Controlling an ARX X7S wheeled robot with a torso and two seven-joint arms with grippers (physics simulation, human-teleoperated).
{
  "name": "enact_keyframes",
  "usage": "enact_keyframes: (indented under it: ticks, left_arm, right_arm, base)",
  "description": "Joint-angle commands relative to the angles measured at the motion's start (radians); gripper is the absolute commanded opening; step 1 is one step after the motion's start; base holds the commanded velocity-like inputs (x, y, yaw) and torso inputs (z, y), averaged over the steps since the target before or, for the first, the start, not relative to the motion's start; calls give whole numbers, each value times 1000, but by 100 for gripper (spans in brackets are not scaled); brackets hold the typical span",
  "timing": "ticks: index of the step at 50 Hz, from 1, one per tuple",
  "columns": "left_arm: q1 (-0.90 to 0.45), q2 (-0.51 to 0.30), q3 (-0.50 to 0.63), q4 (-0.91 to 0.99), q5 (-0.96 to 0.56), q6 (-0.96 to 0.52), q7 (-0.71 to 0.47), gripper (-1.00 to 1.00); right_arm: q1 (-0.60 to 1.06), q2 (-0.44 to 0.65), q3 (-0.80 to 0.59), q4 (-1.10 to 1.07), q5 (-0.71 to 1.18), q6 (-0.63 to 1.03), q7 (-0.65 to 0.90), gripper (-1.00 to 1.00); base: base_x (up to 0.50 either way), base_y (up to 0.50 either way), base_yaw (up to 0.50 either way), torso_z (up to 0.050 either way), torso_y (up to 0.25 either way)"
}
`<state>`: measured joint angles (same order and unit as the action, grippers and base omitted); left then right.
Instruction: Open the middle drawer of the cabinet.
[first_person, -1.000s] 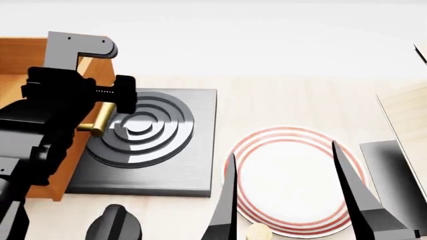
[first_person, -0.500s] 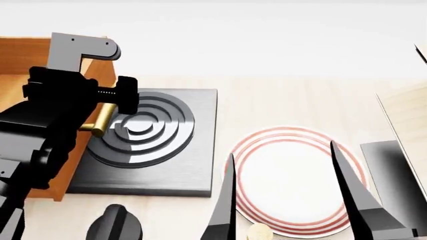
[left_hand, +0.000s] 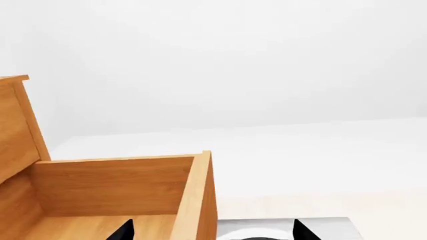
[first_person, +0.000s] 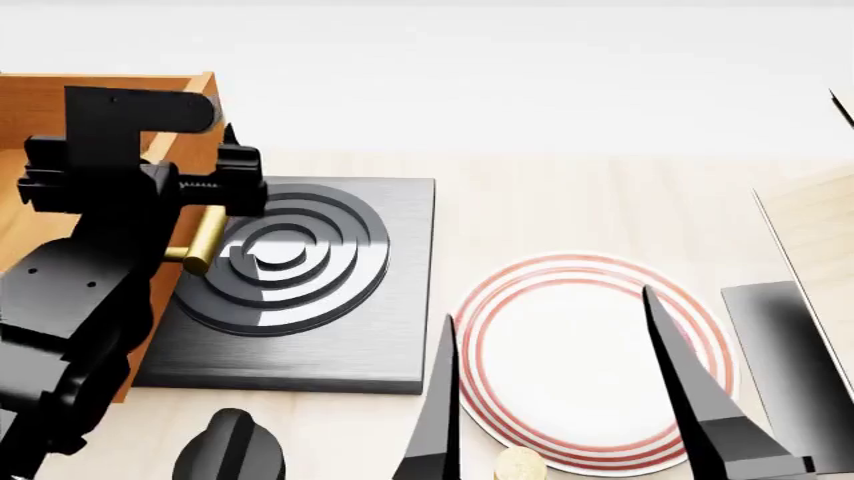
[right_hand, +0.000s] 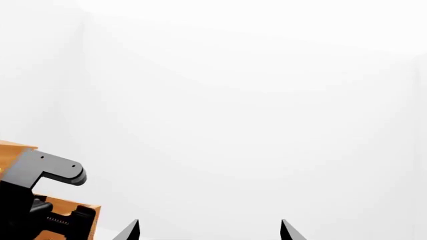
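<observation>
Two arms appear in the head view. At the left, the left gripper (first_person: 200, 225) sits over the front of the middle drawer (first_person: 174, 150), beside its brass handle (first_person: 198, 246); the black arm body hides the fingertips there, so whether it grips the handle cannot be told. In the left wrist view two dark fingertips (left_hand: 122, 231) stand apart on either side of the drawer's front panel, which suggests it is not fully closed. That view looks down into the drawer (left_hand: 113, 190), an orange-brown wooden box with its inside exposed, pulled out from the cabinet (left_hand: 13, 125) at the far left of the table (first_person: 601, 200). Just right of the drawer lies a black hotplate (first_person: 287, 255) with concentric rings. Further right and nearer lies a white plate (first_person: 574, 350) with red rim bands. The right gripper (first_person: 561, 440) hovers above the plate's near edge, fingers spread wide, holding nothing.
</observation>
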<state>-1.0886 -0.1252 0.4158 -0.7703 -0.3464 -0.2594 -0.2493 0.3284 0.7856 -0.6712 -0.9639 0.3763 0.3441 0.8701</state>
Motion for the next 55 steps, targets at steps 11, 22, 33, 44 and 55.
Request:
enact_keyframes:
  ticks: [11,22,33,44,55]
  left_arm:
    - [257,-116,11,583,-24,-66,-162,100]
    - [410,-183,6,899,-28,-102,-253,100]
    - [560,-258,-57,1172,-110,-152,-320,100]
    - [730,-346,-62,1377,-48,-94,-369,100]
    - [831,-416,-88,1588,-31,-87,-416,100]
  right_arm:
    - [4,1,-5,2,4,-1,-1,100]
    - [6,5,-4,3,8,-3,0,100]
    - [9,4,-12,3,1,1,2,100]
    - [15,9,-16,-26,-4,20,12,100]
    - [101,60,-108,-83,-1,38,105,100]
  base:
    - [0,0,0,0,0]
    - [0,0,0,0,0]
    - [0,0,0,0,0]
    - [0,0,0,0,0]
    - [0,0,0,0,0]
